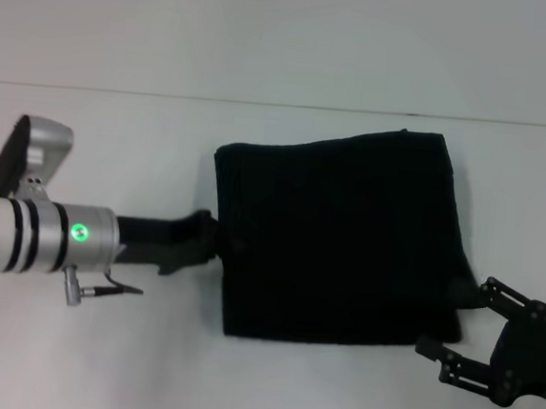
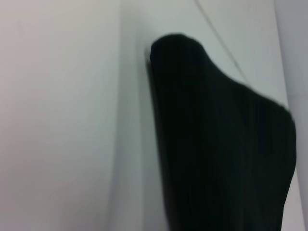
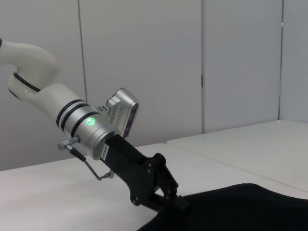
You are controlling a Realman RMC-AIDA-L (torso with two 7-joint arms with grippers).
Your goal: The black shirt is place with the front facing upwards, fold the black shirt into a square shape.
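Observation:
The black shirt lies folded into a rough square on the white table; no lettering or label shows. My left gripper reaches in from the left and is shut on the shirt's left edge. The right wrist view shows the same grip, with the left gripper at the edge of the shirt. The left wrist view shows only the shirt close up against the table. My right gripper is open and empty at the shirt's near right corner, one finger on each side of it.
The table's far edge runs across the head view, with a second white table top behind it. In the right wrist view the second white table top stands beyond, in front of grey wall panels.

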